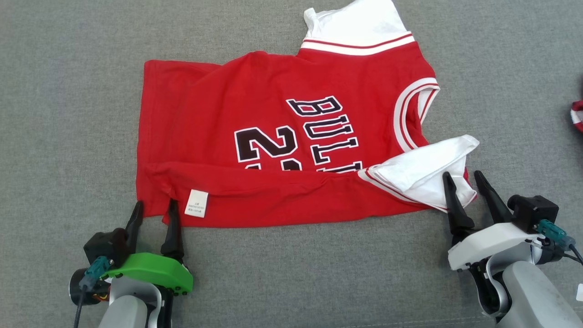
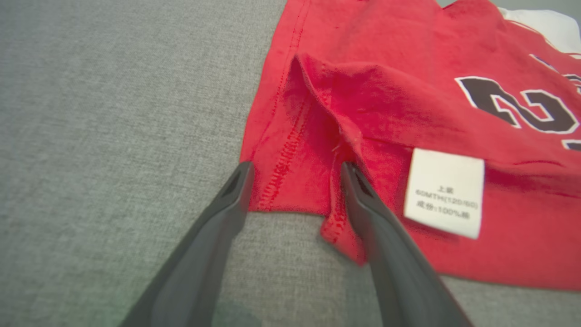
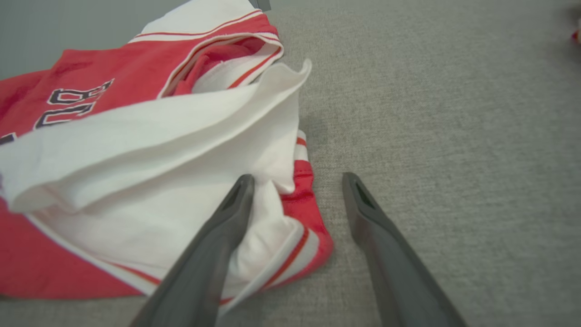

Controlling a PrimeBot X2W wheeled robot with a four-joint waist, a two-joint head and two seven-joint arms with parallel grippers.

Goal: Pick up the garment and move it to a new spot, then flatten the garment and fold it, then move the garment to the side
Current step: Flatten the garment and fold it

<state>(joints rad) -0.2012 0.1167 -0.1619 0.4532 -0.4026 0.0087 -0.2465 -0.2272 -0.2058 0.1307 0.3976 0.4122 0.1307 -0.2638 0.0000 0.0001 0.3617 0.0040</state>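
Note:
A red basketball jersey (image 1: 273,136) with black lettering and white sleeves lies on the grey surface, its near edge folded over towards the far side. A white care label (image 1: 196,203) shows on the fold. My left gripper (image 1: 154,206) stands open at the jersey's near left corner (image 2: 290,181), fingers either side of the hem. My right gripper (image 1: 465,177) is open at the near right corner, straddling the edge of the crumpled white sleeve (image 3: 181,150); its left finger (image 3: 236,200) rests on the white cloth and its right finger (image 3: 358,204) is over bare surface.
The grey fabric surface (image 1: 68,114) stretches all round the jersey, with free room to the left, right and front. A small red and white item (image 1: 577,115) peeks in at the right edge.

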